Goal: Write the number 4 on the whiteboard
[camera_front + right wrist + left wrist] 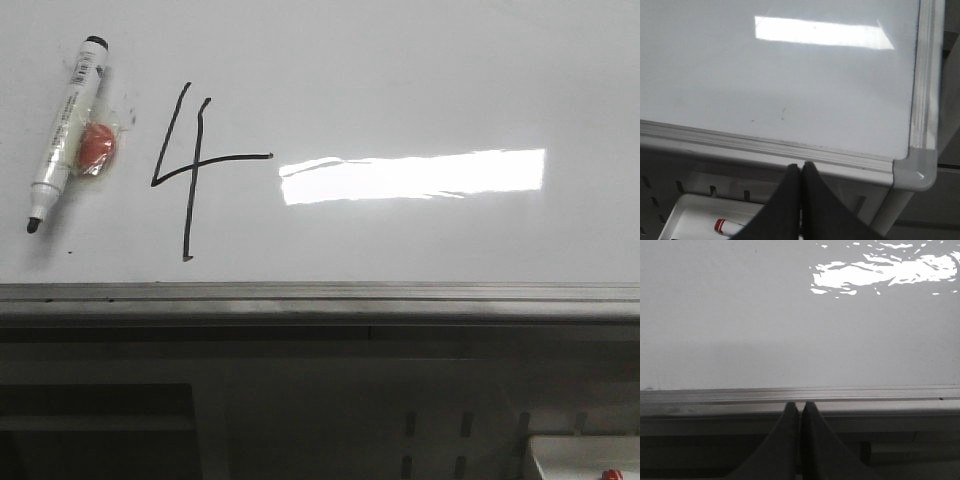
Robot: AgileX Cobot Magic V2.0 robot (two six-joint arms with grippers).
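Note:
A thin black open-top number 4 (190,170) is drawn on the whiteboard (420,80), left of the bright light reflection. A black-capped white marker (66,130) lies uncapped on the board at the far left, its tip toward the near rail, beside a small orange-red object (97,145). Neither gripper shows in the front view. My left gripper (800,406) is shut and empty, just off the board's near rail (790,395). My right gripper (801,166) is shut and empty, near the board's near right corner (915,172).
A grey metal rail (320,298) runs along the board's near edge. Below the board a white tray (695,220) holds a red-banded marker (727,227). A corner of the tray shows at the lower right in the front view (580,455).

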